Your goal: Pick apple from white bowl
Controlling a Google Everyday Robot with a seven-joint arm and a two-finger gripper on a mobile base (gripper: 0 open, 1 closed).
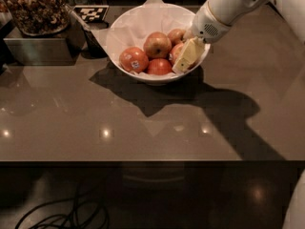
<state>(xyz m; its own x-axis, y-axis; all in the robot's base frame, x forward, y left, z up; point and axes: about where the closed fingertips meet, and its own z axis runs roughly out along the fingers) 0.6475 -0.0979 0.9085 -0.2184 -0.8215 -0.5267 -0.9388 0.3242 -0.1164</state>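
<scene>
The white bowl [125, 27], lined with crumpled white paper, stands at the back middle of the counter and holds several apples. A red apple [176, 51] lies at the bowl's right side. My gripper [186, 57] reaches down into the bowl from the upper right. Its pale yellow tip lies right against that apple's right flank and hides part of it. An orange apple with a blue-white sticker [133, 59] lies at the left, a yellower apple [157, 44] in the middle, and a red one [159, 67] at the front.
A metal tray with a clear container of brown clumps [33, 8] stands at the back left. A black-and-white marker tag [90, 12] lies to the left of the bowl. The white arm [228, 4] comes in from the top right. The counter's front edge runs across below the middle.
</scene>
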